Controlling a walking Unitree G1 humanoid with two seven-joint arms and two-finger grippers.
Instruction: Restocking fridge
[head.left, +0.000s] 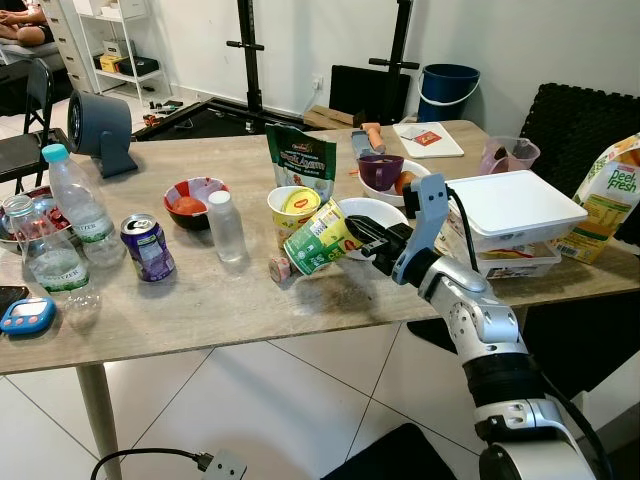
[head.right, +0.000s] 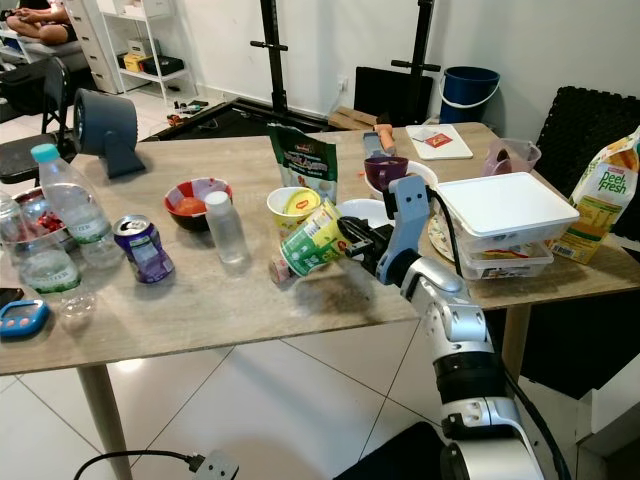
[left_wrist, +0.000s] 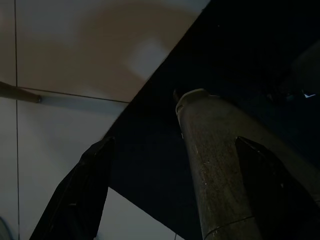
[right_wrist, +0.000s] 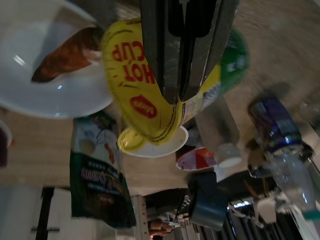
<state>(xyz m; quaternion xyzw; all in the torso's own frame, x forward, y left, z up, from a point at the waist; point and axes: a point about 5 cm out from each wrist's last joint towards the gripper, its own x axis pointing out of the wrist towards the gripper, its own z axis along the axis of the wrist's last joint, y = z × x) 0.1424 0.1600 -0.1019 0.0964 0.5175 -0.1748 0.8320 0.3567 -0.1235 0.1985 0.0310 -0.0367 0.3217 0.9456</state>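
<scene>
Silver and jointed, the right arm rises from the lower edge of the head views and ends in the right gripper (head.left: 352, 238), whose black fingers are clamped narrowly on the rim of a noodle cup (head.left: 316, 239). That cup, green and yellow, hangs tilted on its side just above the wooden table (head.left: 200, 300), with its yellow lid facing the gripper. A small pink thing (head.left: 279, 268), too small to tell, lies on the table just beyond the cup's far end.

Two noodle cups can be counted: the held one and a second cup (head.left: 295, 207) standing upright just behind it, before one green pouch (head.left: 301, 155). Right beside the gripper sits a white bowl (head.left: 375, 214), partly covered by the wrist. Behind it is a purple cup (head.left: 381, 170). Close to the arm's forearm rest stacked white containers (head.left: 512, 212), and past them a juice carton (head.left: 608, 200), cut off by the frame.

Farther from the gripper, beyond the cup, stand one small clear bottle (head.left: 225, 227), one red bowl (head.left: 194, 201), one purple can (head.left: 148, 247) and two water bottles (head.left: 83, 207) (head.left: 48, 260).

Its own wrist view is very dark, but the left gripper (left_wrist: 165, 190) shows two black fingers set wide apart around nothing, above pale floor tiles.
</scene>
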